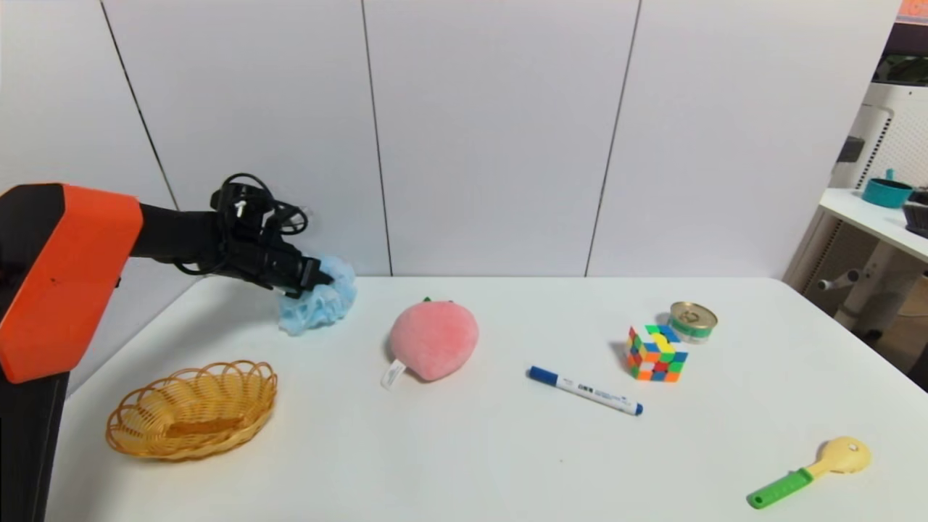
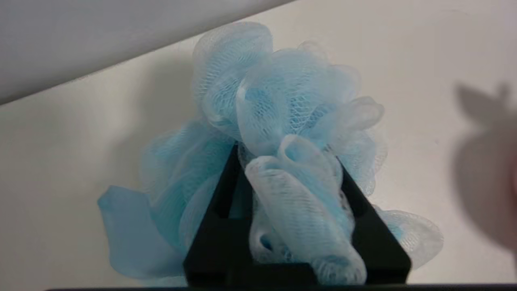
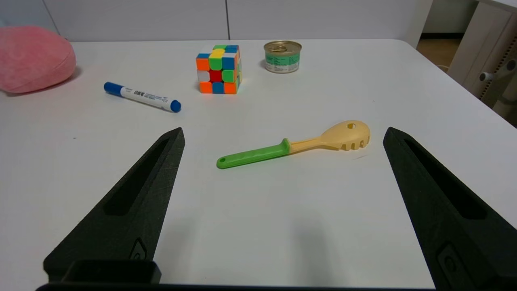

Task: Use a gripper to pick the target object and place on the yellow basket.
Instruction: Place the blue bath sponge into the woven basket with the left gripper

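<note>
Pinching the blue bath pouf [image 2: 282, 101] in the left claw [image 2: 291, 173]

We see the pouf [image 1: 317, 303], blue ruffled mesh, pinched between jaws, at the woven yellow basket's [image 1: 196, 417] one o'clock.

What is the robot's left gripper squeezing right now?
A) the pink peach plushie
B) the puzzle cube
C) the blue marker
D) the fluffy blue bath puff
D: the left gripper has its fingers on both sides of the fluffy blue bath puff, with the mesh bunched up between them.
</note>
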You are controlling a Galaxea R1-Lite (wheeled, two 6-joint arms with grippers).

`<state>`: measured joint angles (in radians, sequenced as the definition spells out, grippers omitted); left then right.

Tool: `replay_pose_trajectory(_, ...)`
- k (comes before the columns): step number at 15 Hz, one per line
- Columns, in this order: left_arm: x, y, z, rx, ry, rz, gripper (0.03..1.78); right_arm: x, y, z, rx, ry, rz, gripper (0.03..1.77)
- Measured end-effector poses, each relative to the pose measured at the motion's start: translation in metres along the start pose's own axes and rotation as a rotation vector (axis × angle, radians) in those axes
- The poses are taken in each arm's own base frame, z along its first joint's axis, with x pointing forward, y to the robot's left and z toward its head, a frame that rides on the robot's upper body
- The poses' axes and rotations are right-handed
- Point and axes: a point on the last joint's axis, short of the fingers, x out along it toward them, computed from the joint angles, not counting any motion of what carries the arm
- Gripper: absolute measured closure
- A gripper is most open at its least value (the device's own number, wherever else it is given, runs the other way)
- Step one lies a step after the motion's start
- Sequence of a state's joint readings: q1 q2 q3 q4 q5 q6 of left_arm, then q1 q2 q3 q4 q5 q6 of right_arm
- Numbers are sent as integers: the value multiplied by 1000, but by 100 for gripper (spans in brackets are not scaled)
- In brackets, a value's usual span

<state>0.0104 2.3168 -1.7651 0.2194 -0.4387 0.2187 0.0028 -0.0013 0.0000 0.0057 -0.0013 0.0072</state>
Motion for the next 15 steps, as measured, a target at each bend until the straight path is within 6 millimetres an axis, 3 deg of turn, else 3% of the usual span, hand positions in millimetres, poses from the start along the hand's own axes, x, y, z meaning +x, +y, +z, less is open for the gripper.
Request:
replay_pose_trajectory(4, -50, -17, 26, 50, -79, 20, 147, 0, 0, 0, 0, 0, -1, 10)
replay_pose_trajectory(9, -156, -47, 53, 94, -207, 89, 147, 0, 0, 0, 0, 0, 0, 10)
replay_pose_trajectory(12, -213, -70, 36, 89, -218, 118, 149, 0, 0, 0, 0, 0, 0, 10)
replay_pose_trajectory(15, -237, -89, -5, 54, -159, 118, 149, 0, 0, 0, 1, 0, -1, 10)
